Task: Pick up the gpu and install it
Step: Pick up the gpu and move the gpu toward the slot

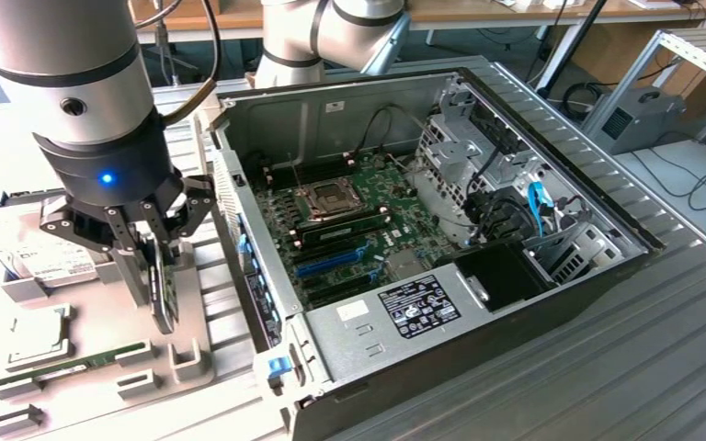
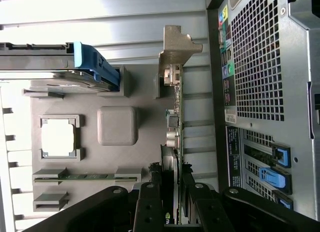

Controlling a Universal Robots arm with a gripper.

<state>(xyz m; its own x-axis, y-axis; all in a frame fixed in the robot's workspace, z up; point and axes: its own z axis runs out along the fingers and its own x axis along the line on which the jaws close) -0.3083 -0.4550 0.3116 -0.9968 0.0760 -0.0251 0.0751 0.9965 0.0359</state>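
The gpu [image 1: 165, 292] stands on edge between my fingers, a thin card with a silver end bracket [image 2: 176, 45]. In the wrist view the gpu [image 2: 177, 123] shows edge-on, its green board running down into my gripper [image 2: 170, 179]. My gripper [image 1: 159, 276] is shut on the gpu, over the grey parts holder [image 1: 187, 354] at the exterior view's left. The card's lower edge hangs close above the holder's slots; I cannot tell whether it touches them. The open computer case [image 1: 282, 317] lies just to the exterior view's right, with the motherboard [image 1: 353, 207] and blue slots [image 1: 328, 262] exposed.
On the grey holder lie a hard drive [image 1: 34, 253], a processor chip [image 1: 32, 336] and a memory stick [image 1: 69, 369]. In the wrist view the drive's blue handle [image 2: 95, 66], the chip [image 2: 58, 137] and the case's rear grille [image 2: 260, 61] flank the card. Cables and a drive cage [image 1: 500, 197] crowd the case's far side.
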